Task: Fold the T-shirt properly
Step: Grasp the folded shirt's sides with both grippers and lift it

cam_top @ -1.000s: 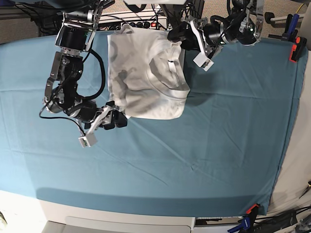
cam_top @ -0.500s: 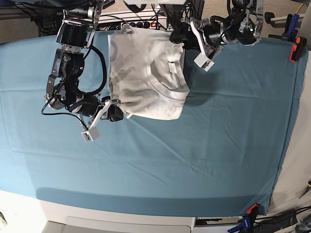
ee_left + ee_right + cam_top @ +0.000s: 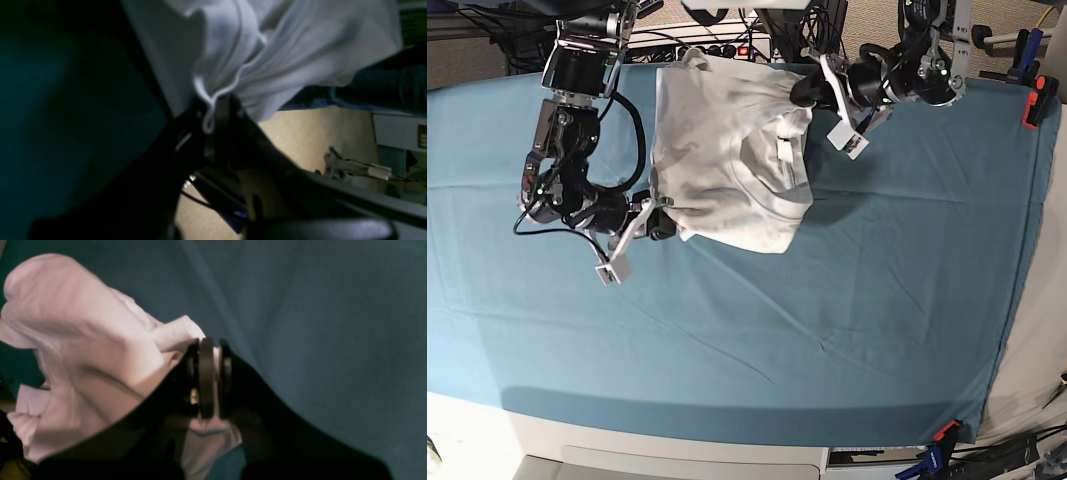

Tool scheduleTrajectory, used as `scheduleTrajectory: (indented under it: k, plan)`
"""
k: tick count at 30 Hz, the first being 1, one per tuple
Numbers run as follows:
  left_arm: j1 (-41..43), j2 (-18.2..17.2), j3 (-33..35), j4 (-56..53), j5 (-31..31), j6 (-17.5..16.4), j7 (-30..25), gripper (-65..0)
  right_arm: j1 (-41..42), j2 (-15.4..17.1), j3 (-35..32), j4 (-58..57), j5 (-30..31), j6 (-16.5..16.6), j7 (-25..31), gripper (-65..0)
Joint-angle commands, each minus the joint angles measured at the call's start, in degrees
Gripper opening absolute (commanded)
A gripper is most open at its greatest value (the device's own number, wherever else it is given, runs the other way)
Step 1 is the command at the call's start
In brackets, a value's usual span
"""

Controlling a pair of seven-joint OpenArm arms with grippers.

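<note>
The white T-shirt (image 3: 727,150) hangs bunched and wrinkled between my two grippers above the far part of the teal table cloth (image 3: 827,300). My right gripper (image 3: 659,218) is shut on a lower edge of the shirt; in the right wrist view the jaws (image 3: 208,373) pinch white cloth (image 3: 83,350). My left gripper (image 3: 805,92) is shut on the shirt's upper right edge; in the left wrist view a hem loop (image 3: 208,116) is clamped at the jaws, with the shirt (image 3: 283,50) draping away.
Cables and a power strip (image 3: 727,45) lie behind the table's far edge. Orange clamps (image 3: 1035,100) hold the cloth at the right edge, and another clamp (image 3: 942,432) sits at the front right corner. Beige floor (image 3: 317,140) shows past the table in the left wrist view.
The right gripper has drawn back to the left with the shirt edge. The left gripper shifted right. The shirt's lower edge shifted slightly toward the front.
</note>
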Motion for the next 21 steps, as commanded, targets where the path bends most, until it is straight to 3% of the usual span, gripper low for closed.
scheduleTrajectory:
  k: [1,8,21]
  plan:
    - [-0.3,-0.4,-0.1,0.8,-0.2,0.2,-0.4,-65.0,0.2,0.5,0.1,0.8,0.7,0.3,-0.5,-65.0]
    - [-2.4,-4.1,-0.1,0.8,3.1,1.7,-0.5,-65.0,-4.7,0.9,0.1,0.9,4.5,0.2,-2.0,-65.0]
    - [-8.0,-9.0,-0.1,0.8,5.4,1.8,-1.4,-65.0,-12.4,0.9,0.1,1.4,19.7,1.1,-2.0,-65.0]
